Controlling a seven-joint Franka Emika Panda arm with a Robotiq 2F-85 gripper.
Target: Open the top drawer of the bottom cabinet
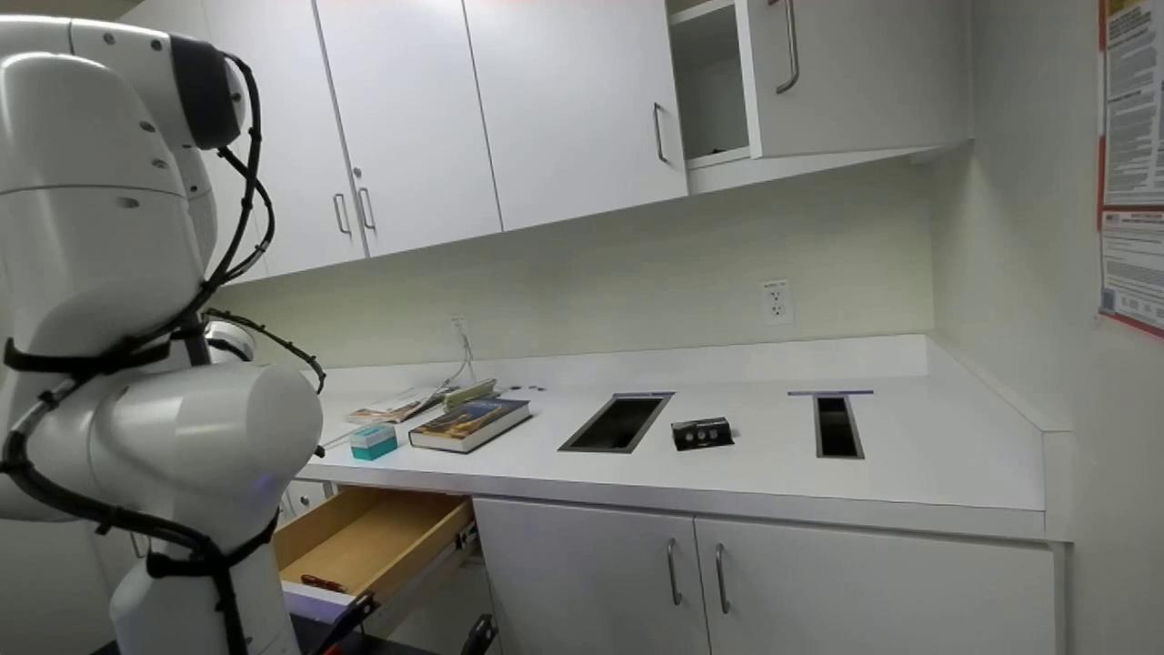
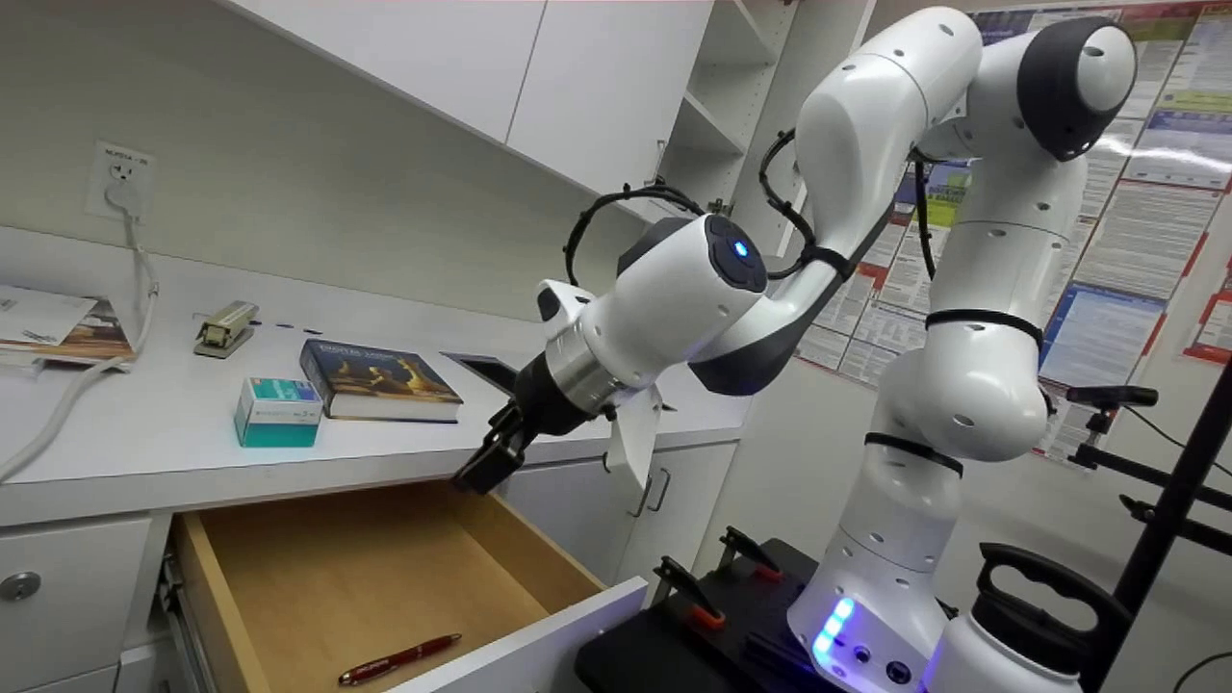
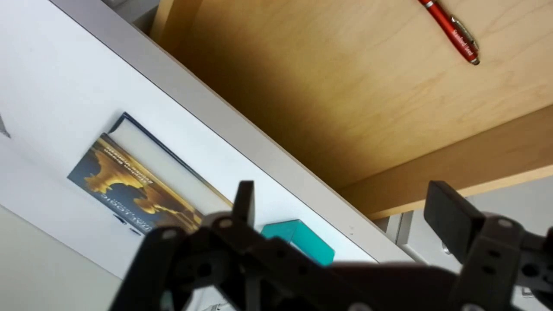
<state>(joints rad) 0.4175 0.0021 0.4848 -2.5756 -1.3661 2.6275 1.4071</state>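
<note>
The top drawer (image 1: 382, 537) stands pulled out from the bottom cabinet (image 1: 591, 573), below the countertop edge. Its tan wooden inside shows in both exterior views (image 2: 356, 558) and in the wrist view (image 3: 389, 86). The white drawer front (image 2: 539, 645) shows its inner side in an exterior view; its handle is hidden. My gripper (image 2: 481, 467) is above the back right part of the drawer, near the countertop edge. In the wrist view the gripper's fingers (image 3: 342, 190) are wide apart with nothing between them, apart from the drawer.
A red pen (image 2: 399, 660) lies in the drawer. A book (image 2: 380, 380), a teal and white box (image 2: 279, 414) and a stapler (image 2: 225, 328) are on the countertop. A small black box (image 1: 702, 434) lies between two countertop cutouts. A wall cupboard door (image 1: 864, 82) stands open.
</note>
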